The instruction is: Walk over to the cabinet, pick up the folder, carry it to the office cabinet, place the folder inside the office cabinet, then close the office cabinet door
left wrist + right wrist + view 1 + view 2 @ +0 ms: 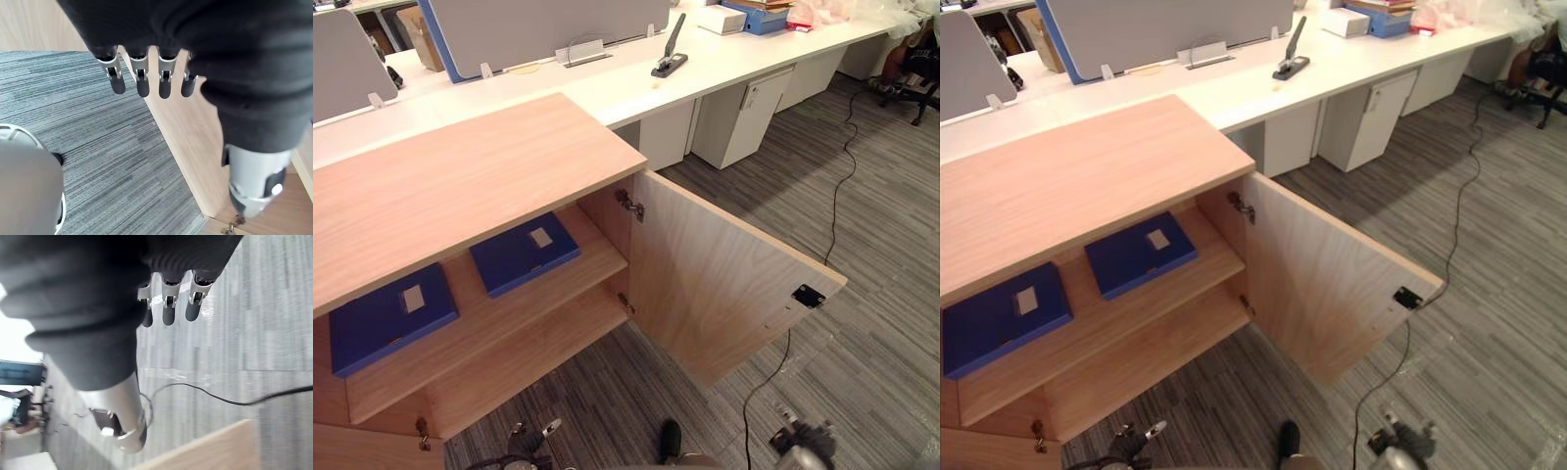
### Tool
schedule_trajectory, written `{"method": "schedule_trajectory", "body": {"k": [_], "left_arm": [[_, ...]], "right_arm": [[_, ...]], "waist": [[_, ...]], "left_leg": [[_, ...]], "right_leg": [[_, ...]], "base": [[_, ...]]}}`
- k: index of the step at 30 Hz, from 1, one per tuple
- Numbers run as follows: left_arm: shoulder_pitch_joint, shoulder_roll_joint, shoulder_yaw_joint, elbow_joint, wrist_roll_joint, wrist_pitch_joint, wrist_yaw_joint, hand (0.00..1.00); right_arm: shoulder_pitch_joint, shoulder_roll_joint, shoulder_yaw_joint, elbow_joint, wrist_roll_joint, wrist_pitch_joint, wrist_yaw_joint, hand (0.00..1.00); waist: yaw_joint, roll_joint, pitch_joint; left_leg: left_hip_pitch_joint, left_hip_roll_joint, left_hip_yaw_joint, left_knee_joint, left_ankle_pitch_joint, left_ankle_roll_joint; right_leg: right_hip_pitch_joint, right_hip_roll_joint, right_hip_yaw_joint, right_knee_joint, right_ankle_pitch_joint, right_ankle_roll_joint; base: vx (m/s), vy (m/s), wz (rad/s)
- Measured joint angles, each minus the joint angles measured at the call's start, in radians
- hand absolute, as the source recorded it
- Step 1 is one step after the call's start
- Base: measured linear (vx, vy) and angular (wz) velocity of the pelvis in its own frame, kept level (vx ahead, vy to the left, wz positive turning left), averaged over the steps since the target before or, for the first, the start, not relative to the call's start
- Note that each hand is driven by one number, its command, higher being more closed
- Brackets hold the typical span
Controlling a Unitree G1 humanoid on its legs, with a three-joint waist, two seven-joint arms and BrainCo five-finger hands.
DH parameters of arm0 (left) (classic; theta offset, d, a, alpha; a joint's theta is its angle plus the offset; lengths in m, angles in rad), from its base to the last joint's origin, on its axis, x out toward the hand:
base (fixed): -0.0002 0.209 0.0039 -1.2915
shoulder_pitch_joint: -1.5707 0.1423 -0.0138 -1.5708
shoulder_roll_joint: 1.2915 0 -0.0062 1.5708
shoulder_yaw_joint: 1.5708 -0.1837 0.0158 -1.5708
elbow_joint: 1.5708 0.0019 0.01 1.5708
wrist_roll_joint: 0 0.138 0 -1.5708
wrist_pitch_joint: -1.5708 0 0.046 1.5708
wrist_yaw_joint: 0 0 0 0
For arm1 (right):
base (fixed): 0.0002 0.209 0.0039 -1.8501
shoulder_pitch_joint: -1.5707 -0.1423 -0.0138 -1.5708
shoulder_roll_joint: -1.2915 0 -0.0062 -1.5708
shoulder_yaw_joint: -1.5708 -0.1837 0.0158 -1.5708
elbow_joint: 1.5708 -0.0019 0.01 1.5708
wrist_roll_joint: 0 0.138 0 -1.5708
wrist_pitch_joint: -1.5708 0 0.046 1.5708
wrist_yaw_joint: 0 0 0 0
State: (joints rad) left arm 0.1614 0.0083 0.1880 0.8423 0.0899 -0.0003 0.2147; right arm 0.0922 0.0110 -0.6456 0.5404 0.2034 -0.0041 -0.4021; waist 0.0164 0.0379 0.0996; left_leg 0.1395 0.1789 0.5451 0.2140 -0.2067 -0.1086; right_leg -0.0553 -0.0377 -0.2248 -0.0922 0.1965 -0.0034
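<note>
Folder (524, 253) and second folder (393, 315) are lying on the cabinet (460, 176) shelf, centre left; door (724, 284) is standing open. Left hand (143, 83) and right hand (168, 308) are hanging released, empty.

So the cabinet (460, 186) is pale matt wood grain with shiny metal hinges (628, 205). The blue folder (524, 253) and second folder (386, 318) at 8 o'clock look like smooth plastic. The carpet (871, 323) at 4 o'clock is a rough grey weave.

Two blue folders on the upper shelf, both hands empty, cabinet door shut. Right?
No: the door stands wide open, as the left eye view shows. The left folder and right folder do lie on the upper shelf, and the left hand and right hand are empty.
</note>
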Motion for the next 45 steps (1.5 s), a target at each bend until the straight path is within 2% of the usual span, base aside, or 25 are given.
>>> {"method": "schedule_trajectory", "body": {"k": [4,8,13,19,24,26,28,31,33,34,37,39,40,42,44,45], "left_arm": [[0.007,-0.002,-0.016,-0.018,0.001,0.006,-0.006,0.00],[0.008,-0.004,-0.041,-0.030,0.000,0.011,-0.006,0.00],[0.023,-0.003,-0.081,-0.064,-0.003,0.015,-0.008,0.00],[0.047,-0.008,-0.187,-0.118,-0.004,0.018,-0.030,0.00],[0.069,-0.005,-0.231,-0.168,-0.004,0.017,-0.061,0.00],[0.071,-0.003,-0.243,-0.173,-0.006,0.018,-0.075,0.00],[0.083,0.002,-0.251,-0.189,-0.008,0.018,-0.092,0.00],[0.092,0.006,-0.247,-0.197,-0.012,0.018,-0.124,0.00],[0.098,0.010,-0.245,-0.207,-0.016,0.016,-0.139,0.00],[0.098,0.011,-0.245,-0.207,-0.018,0.015,-0.143,0.00],[0.099,0.016,-0.250,-0.206,-0.023,0.012,-0.167,0.00],[0.098,0.017,-0.254,-0.207,-0.025,0.010,-0.183,0.00],[0.098,0.017,-0.259,-0.207,-0.025,0.009,-0.188,0.00],[0.098,0.019,-0.263,-0.203,-0.025,-0.001,-0.206,0.00],[0.085,0.019,-0.242,-0.162,-0.025,-0.035,-0.209,0.00],[0.076,0.019,-0.229,-0.142,-0.025,-0.042,-0.207,0.00]], "right_arm": [[-0.051,-0.018,-0.007,-0.124,-0.006,-0.012,-0.026,0.00],[-0.121,-0.060,0.020,-0.206,-0.031,-0.023,-0.031,0.00],[-0.186,-0.147,0.058,-0.212,-0.042,-0.027,-0.037,0.00],[-0.245,-0.259,0.195,-0.189,-0.072,-0.025,0.009,0.00],[-0.251,-0.339,0.370,-0.168,-0.089,-0.014,0.135,0.00],[-0.250,-0.368,0.432,-0.164,-0.089,-0.011,0.171,0.00],[-0.250,-0.400,0.499,-0.164,-0.090,-0.002,0.215,0.00],[-0.250,-0.488,0.627,-0.180,-0.095,0.001,0.301,0.00],[-0.244,-0.571,0.752,-0.219,-0.106,0.001,0.394,0.00],[-0.244,-0.582,0.768,-0.223,-0.107,0.001,0.406,0.00],[-0.259,-0.651,0.951,-0.295,-0.115,0.000,0.520,0.00],[-0.298,-0.740,1.163,-0.401,-0.143,-0.008,0.617,0.00],[-0.309,-0.745,1.198,-0.419,-0.145,-0.012,0.630,0.00],[-0.345,-0.770,1.284,-0.479,-0.145,-0.027,0.714,0.00],[-0.322,-0.876,1.411,-0.579,-0.140,-0.045,0.836,0.00],[-0.302,-0.896,1.434,-0.597,-0.140,-0.054,0.861,0.00]], "waist": [[0.003,0.004,0.002],[0.003,0.021,0.015],[0.003,0.029,0.017],[0.003,0.032,0.019],[-0.002,0.029,0.039],[-0.005,0.027,0.040],[-0.013,0.025,0.041],[-0.025,0.027,0.039],[-0.025,0.031,0.034],[-0.025,0.031,0.034],[-0.025,0.032,0.029],[-0.021,0.032,0.026],[-0.021,0.032,0.024],[-0.013,0.031,0.021],[0.005,0.024,0.009],[0.005,0.023,0.007]], "left_leg": [[-0.001,-0.001,-0.011,-0.017,0.006,0.004],[-0.004,-0.003,-0.019,-0.019,0.007,0.004],[-0.016,-0.009,-0.062,-0.016,0.014,0.004],[-0.017,-0.015,-0.109,-0.020,0.026,0.006],[-0.019,-0.012,-0.122,-0.020,0.023,0.007],[-0.020,-0.004,-0.123,-0.014,0.013,0.018],[-0.025,0.002,-0.125,-0.002,0.004,0.009],[-0.050,0.015,-0.139,0.023,-0.005,0.006],[-0.070,0.038,-0.144,0.053,-0.014,-0.003],[-0.071,0.041,-0.143,0.057,-0.015,-0.004],[-0.081,0.067,-0.144,0.085,-0.026,0.001],[-0.090,0.083,-0.144,0.103,-0.035,0.003],[-0.090,0.086,-0.144,0.105,-0.036,0.003],[-0.091,0.088,-0.144,0.106,-0.038,0.003],[-0.096,0.088,-0.147,0.109,-0.040,0.001],[-0.097,0.088,-0.148,0.111,-0.041,-0.001]], "right_leg": [[-0.002,-0.002,-0.008,0.000,-0.001,0.002],[-0.003,-0.003,-0.014,0.000,-0.003,0.004],[-0.004,-0.003,-0.026,0.000,-0.004,0.004],[-0.002,-0.006,-0.027,0.000,-0.006,0.007],[-0.002,-0.004,-0.026,0.000,-0.008,0.003],[-0.002,0.000,-0.023,0.000,-0.007,0.002],[-0.003,0.005,-0.022,0.000,-0.007,0.002],[-0.016,0.017,-0.020,0.001,-0.006,0.002],[-0.025,0.036,-0.018,0.001,-0.007,0.002],[-0.025,0.039,-0.018,0.001,-0.007,0.001],[-0.026,0.064,-0.014,0.006,-0.001,-0.015],[-0.028,0.079,-0.011,0.006,-0.002,-0.023],[-0.028,0.081,-0.010,0.006,-0.002,-0.024],[-0.028,0.084,-0.010,0.007,-0.003,-0.026],[-0.028,0.083,-0.013,0.007,-0.001,-0.028],[-0.027,0.082,-0.014,0.007,-0.001,-0.029]], "base": [[-0.02,0.003,0.05],[-0.01,0.010,0.06],[0.01,0.008,0.06],[-0.03,0.005,0.02],[-0.10,0.002,-0.01],[-0.11,-0.013,-0.08],[-0.08,-0.022,-0.06],[-0.04,-0.035,-0.03],[-0.01,-0.058,-0.04],[0.00,-0.059,-0.07],[0.03,-0.055,-0.07],[0.03,-0.040,-0.06],[0.05,-0.032,-0.03],[0.05,-0.009,0.01],[0.04,0.011,0.07],[0.04,0.023,0.07]]}}
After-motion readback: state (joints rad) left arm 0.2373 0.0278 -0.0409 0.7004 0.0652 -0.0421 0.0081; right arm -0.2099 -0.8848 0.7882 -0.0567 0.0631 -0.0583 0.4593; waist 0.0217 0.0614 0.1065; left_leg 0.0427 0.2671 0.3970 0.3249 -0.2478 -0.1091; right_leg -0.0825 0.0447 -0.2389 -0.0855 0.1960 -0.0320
